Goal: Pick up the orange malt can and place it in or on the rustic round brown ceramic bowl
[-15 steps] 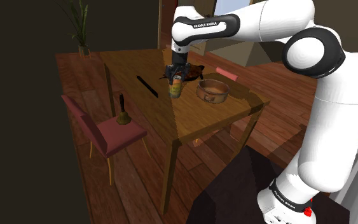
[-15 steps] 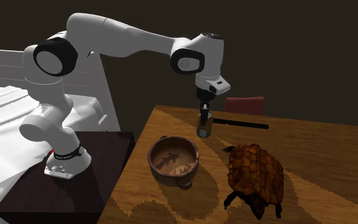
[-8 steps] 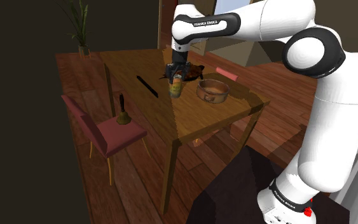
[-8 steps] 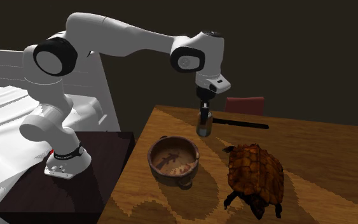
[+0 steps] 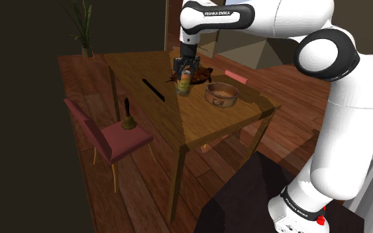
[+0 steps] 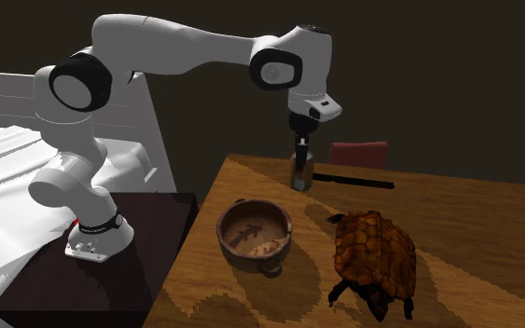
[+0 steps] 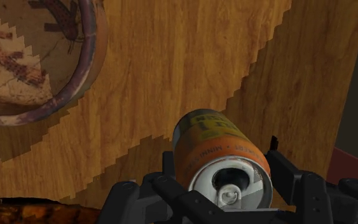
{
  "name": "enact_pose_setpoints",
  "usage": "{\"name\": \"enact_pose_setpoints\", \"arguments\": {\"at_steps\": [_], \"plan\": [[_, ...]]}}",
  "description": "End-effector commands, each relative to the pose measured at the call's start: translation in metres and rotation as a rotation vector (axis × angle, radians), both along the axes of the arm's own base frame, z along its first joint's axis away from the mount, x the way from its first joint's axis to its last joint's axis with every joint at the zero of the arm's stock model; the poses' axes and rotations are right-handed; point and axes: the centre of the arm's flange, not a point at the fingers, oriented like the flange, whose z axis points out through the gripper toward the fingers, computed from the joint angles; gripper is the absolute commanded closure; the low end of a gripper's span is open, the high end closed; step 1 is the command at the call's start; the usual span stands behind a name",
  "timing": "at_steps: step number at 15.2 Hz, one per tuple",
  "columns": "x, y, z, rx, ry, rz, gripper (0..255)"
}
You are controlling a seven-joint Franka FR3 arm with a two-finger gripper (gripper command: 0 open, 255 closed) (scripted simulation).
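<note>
Beside the brown bowl (image 5: 219, 100), on the wooden table (image 5: 178, 122), the black gripper (image 5: 185, 68) is clasping the orange can (image 5: 184, 84). I am reading the grasp from the wrist view. The two fingers are pressing against opposite sides of the can (image 7: 219, 153) near its silver lid, and the pull tab is facing the camera. The can is hanging upright below the hand. I cannot tell whether its base is touching the tabletop or sitting just clear of it.

In the shoulder view the can is standing to the bowl's left, near it but apart from it. In the second exterior view the can (image 6: 300, 173) is showing beyond the bowl (image 6: 251, 259) and a little to its right, with the gripper (image 6: 300, 149) coming straight down onto it. The bowl itself is sitting upright near the table edge, its rim (image 7: 85, 70) dark and its inside blotched with brown marks.

A brown turtle figure (image 6: 372, 247) is lying just to the bowl's right in the second exterior view, close to it without touching. A thin black stick (image 6: 353, 179) is lying flat on the table farther from the bowl than the can. A red chair (image 5: 112, 136) is standing well away from the bowl, off the table's side, and a small bell (image 5: 128, 119) is resting on its seat.
</note>
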Motion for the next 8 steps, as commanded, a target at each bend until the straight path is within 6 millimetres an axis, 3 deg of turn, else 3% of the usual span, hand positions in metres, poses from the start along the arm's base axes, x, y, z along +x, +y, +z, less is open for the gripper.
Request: {"name": "enact_pose_setpoints", "arguments": {"at_steps": [1, 8], "plan": [[0.000, 0.001, 0.012, 0.000, 0.000, 0.000, 255], [0.000, 0.001, 0.049, 0.000, 0.000, 0.000, 255]]}}
